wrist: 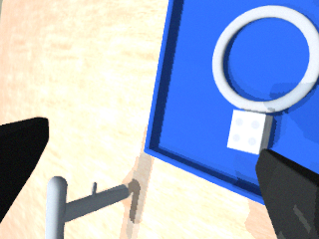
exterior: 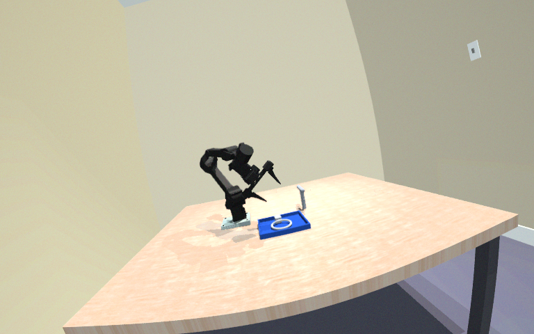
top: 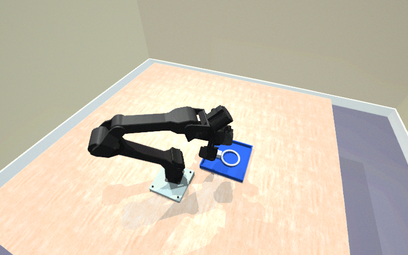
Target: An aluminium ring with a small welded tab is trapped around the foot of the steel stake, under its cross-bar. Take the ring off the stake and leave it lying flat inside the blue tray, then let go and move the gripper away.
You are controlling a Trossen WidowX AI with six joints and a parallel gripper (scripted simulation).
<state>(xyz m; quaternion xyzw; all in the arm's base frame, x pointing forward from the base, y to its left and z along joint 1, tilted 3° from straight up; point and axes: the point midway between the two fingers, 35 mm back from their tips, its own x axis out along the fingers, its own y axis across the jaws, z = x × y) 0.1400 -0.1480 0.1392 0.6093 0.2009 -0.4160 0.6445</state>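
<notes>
Claw [top: 218, 145] [exterior: 272, 192] [wrist: 156, 143] spread wide, gripping nothing, it hovers over the bench [top: 279, 195] [exterior: 344, 239] [wrist: 75, 75]. Below it and outward from the arm's base lies the blue tray [top: 245, 161] [exterior: 299, 223] [wrist: 194, 100]; the steel stake [exterior: 302, 199] [wrist: 95, 204] stands beyond one side. Beneath the claw's level, the ring [top: 239, 158] [exterior: 290, 224] [wrist: 218, 60] rests inside the tray, its tab [top: 219, 153] [exterior: 277, 217] [wrist: 245, 130] clear of both fingers.

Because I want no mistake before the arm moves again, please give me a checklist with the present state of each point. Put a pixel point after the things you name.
1. Ring [top: 223, 161] [exterior: 272, 226] [wrist: 219, 62] off the stake [exterior: 302, 198] [wrist: 95, 203]: ok.
2. Ring inside the blue tray [top: 245, 161] [exterior: 284, 232] [wrist: 194, 75], within its walls: ok.
3. Ring lying flat: ok, as it appears.
4. Gripper [exterior: 273, 193] [wrist: 156, 143] open, holding nothing: ok.
5. Gripper moved well away: not ok, one finger is near the tab [top: 219, 154] [exterior: 277, 217] [wrist: 245, 131] in the wrist view.
</notes>
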